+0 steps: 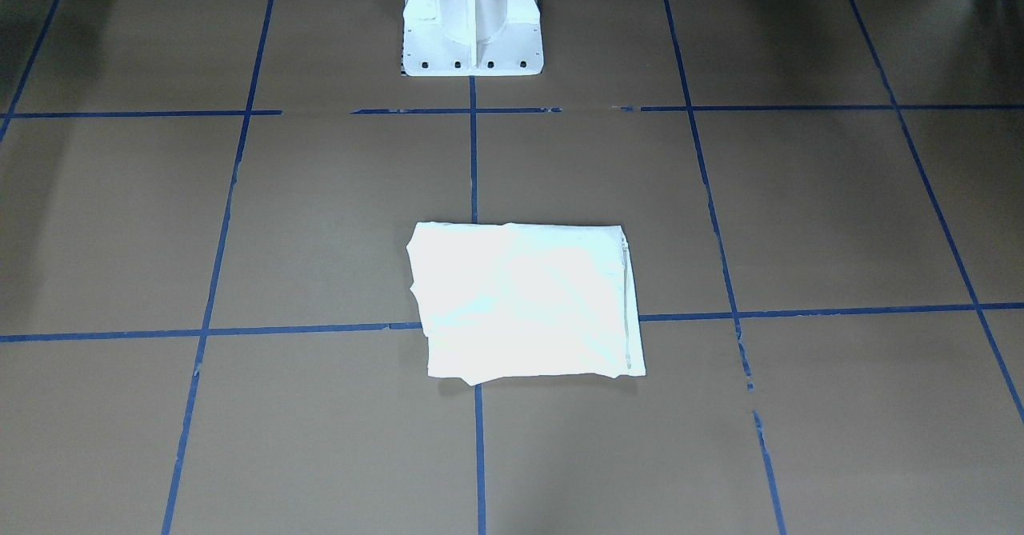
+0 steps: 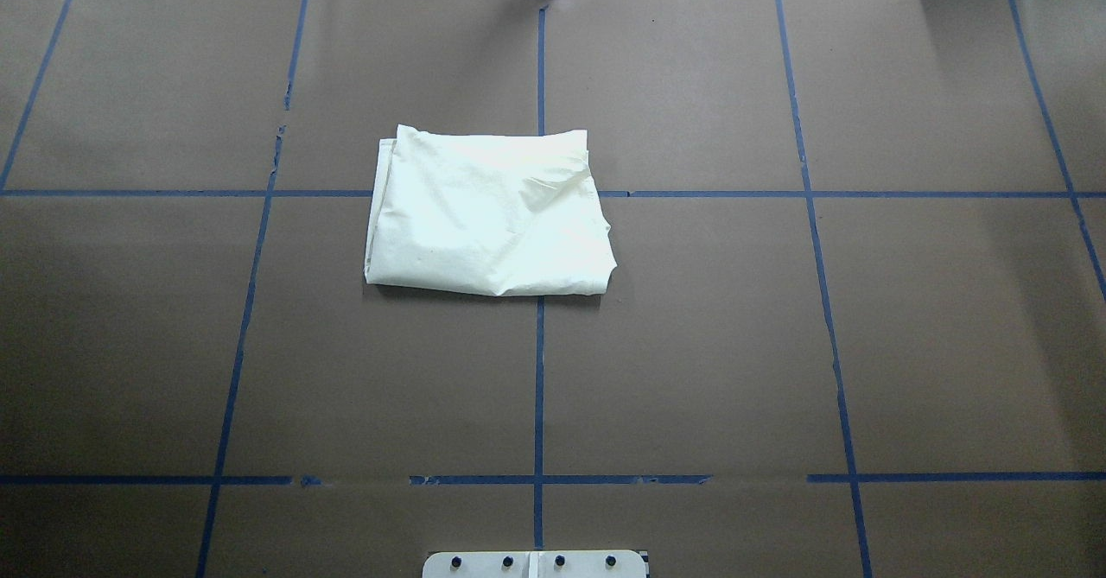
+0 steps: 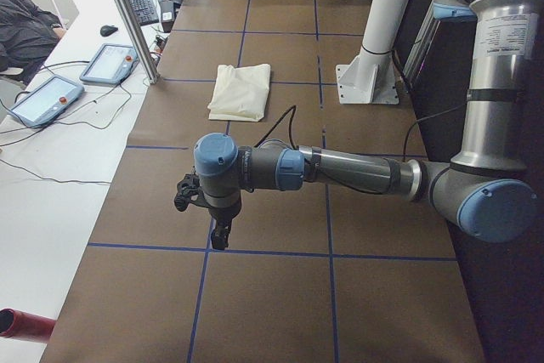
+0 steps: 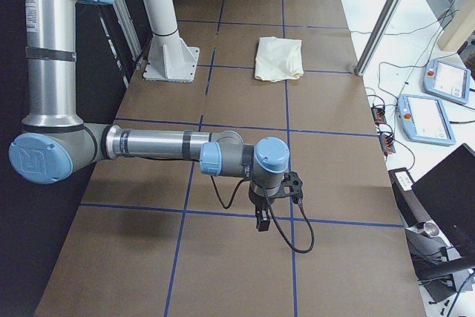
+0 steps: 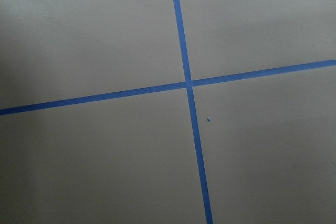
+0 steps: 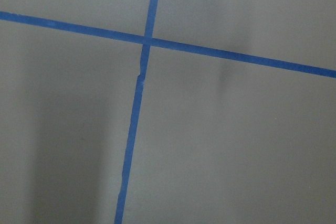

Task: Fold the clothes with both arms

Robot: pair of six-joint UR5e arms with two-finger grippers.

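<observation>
Brown gridded table (image 2: 691, 345) bears the folded T-shirt (image 2: 488, 215); cannot tell whether left claw (image 3: 223, 235) or right claw (image 4: 262, 220) is clenched.

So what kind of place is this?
Likely a robotics lab: a left arm and right arm over a table gridded with blue tape, control tablets alongside, and a folded shirt.

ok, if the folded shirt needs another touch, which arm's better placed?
Left, marginally. The shirt lies mostly left of the centre tape line. Otherwise even: left arm and right arm both sit at opposite ends of the table.
</observation>
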